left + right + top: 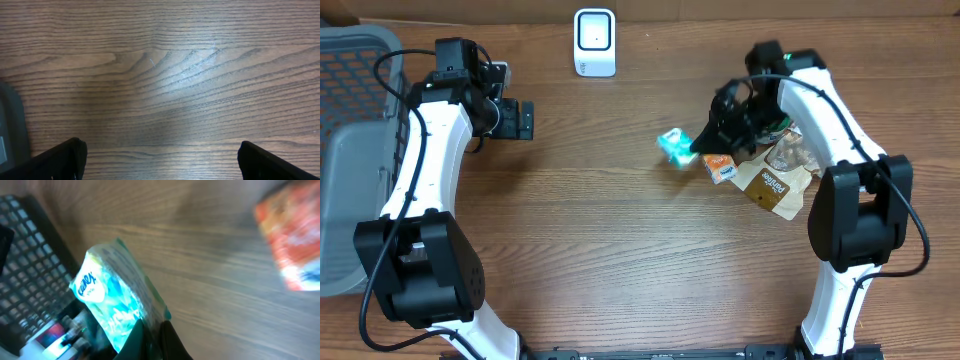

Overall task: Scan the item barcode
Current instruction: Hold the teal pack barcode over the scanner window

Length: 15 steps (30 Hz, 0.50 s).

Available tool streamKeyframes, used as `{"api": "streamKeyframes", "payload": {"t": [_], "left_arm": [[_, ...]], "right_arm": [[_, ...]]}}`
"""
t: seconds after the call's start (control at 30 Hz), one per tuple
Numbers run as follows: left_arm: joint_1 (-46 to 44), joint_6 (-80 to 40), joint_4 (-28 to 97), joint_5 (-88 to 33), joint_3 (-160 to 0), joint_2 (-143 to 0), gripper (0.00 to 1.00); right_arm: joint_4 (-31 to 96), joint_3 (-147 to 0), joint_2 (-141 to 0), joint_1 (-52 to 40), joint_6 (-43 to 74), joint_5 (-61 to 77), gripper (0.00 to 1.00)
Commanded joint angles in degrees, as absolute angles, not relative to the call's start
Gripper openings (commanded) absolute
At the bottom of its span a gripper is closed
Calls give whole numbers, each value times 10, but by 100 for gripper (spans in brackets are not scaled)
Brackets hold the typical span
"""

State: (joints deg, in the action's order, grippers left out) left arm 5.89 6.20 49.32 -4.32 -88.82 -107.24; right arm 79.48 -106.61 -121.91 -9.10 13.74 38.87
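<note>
Your right gripper [693, 150] is clamped on the teal Kleenex tissue pack [673, 147], just beside the orange packet [719, 167] and well apart from the white scanner [594, 42]. Your left gripper [525, 120] stands wide, holding nothing.

tissue pack [112, 300] lower end hidden behind right fingers [175, 345]; orange packet [292, 237] blurred, cut off at right edge

"Kleenex" in blue script on the tissue pack [112, 302], white lettering on the brown pouch [775, 185] at its four o'clock too small to read, print on the orange packet [292, 240] blurred
</note>
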Motion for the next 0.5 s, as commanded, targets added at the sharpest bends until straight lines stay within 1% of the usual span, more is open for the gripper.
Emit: {"api": "streamKeyframes", "payload": {"t": [0.0,0.13,0.23,0.37,0.43,0.47], "left_arm": [[60,69,492,-49,-894,-1068,99],[60,69,492,-49,-893,-1068,99],[60,69,492,-49,-894,-1068,100],[60,69,492,-49,-893,-1068,100],[60,69,492,-49,-893,-1068,99],[60,69,492,-49,-894,-1068,100]], "right_arm": [[816,-1173,-1206,-103,150,288,4],[820,-1291,-1207,-132,171,204,4],[771,-1343,-1207,-171,183,103,4],[646,-1341,-1211,-229,182,-50,4],[550,-1330,-1223,-263,161,-136,4],[518,-1327,-1228,-274,146,-156,4]]}}
